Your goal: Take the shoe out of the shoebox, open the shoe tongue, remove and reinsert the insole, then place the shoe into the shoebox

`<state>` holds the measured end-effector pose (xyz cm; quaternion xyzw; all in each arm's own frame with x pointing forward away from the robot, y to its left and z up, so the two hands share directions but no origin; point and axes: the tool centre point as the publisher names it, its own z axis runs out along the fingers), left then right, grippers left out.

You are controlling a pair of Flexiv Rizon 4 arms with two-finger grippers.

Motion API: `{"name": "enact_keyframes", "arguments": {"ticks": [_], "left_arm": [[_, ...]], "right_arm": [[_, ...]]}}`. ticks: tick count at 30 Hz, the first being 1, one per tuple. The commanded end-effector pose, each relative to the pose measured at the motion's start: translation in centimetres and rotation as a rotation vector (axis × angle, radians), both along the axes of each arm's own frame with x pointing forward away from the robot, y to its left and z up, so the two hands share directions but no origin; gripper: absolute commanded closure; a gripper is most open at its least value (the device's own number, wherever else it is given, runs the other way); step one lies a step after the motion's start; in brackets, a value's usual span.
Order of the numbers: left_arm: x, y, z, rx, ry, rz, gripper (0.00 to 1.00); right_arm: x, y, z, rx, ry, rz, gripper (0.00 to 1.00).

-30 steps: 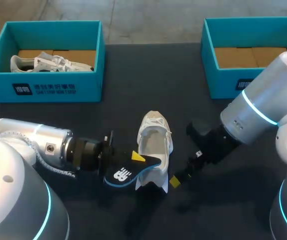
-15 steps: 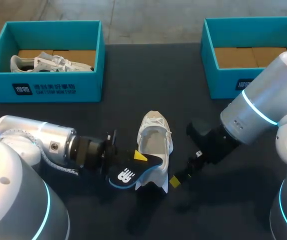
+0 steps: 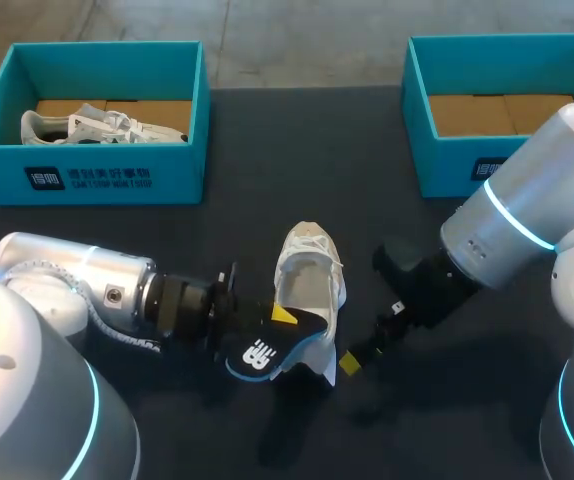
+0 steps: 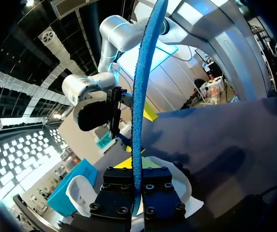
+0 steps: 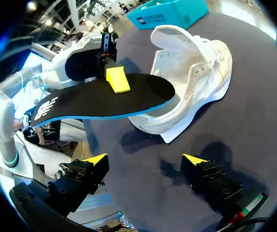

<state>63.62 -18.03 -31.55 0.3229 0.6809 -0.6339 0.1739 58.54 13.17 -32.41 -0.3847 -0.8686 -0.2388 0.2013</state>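
**Feeding the insole back into the shoe**

The left pincer (image 3: 279,316) is clamped on the insole (image 3: 267,350), one yellow fingertip (image 5: 117,79) pressed on its black upper face and the other hidden beneath it. In the left wrist view the insole is seen edge-on, running straight out between the fingers. Its free end is held above the bench (image 3: 197,250), over the heel opening of the white shoe (image 3: 309,270), which lies near the bench's middle with its tongue pulled up. The right pincer (image 5: 147,158) is spread wide and holds nothing; it hangs low just beside the shoe's heel.

The step in hand is judged to be reinsertion. To do it well, the free end should be tipped down and aimed under the tongue, towards the toe, so that it is slid along the shoe's floor rather than jammed against the collar. The shoe is light and unrestrained, so it is likely to be pushed away; it would best be steadied at the heel by the right pincer before any pressure is applied.

The left shoebox (image 3: 117,175), with a second shoe (image 3: 97,125) in it, and the right shoebox (image 3: 447,150), with none, stand well apart at the far edge.
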Motion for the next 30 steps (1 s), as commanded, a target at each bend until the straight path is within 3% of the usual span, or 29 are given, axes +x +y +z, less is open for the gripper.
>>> {"name": "enact_keyframes", "arguments": {"ticks": [1,30], "left_arm": [[0.1,-0.3,-0.3,0.004,-0.005,0.012,1.0],[1.3,-0.7,-1.5,-0.014,0.034,0.03,1.0]], "right_arm": [[-0.1,0.2,-0.1,-0.005,-0.003,-0.003,0.0],[-0.1,0.2,-0.1,-0.005,-0.003,-0.003,0.0]]}}
